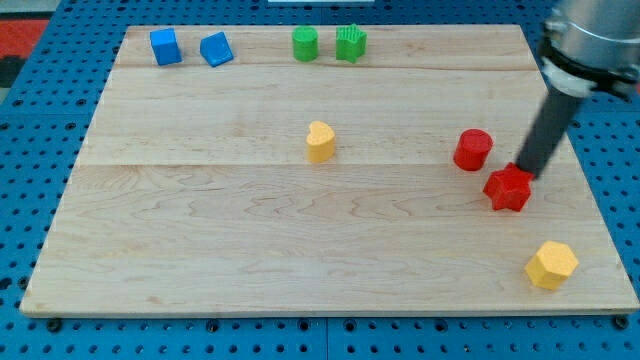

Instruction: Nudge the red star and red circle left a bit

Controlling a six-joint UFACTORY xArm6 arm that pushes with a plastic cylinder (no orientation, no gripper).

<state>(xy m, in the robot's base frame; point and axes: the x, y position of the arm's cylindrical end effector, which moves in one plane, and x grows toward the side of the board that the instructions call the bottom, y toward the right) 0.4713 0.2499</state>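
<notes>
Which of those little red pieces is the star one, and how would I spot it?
Look at the wooden board and go to the view's right side, where two red blocks sit near each other. The red star is the lower one, with pointed edges, and my tip rests at its upper right. The red circle, up and to the left, is a smooth round cylinder.

Pale wooden board point(200, 250), blue perforated pegboard surface point(30, 150) around it, even light

Two blue blocks point(166, 46) point(216, 49), two green point(305, 44) point(351, 43), two red point(473, 149) point(508, 188), seemingly two yellow point(320, 141) point(551, 264).
</notes>
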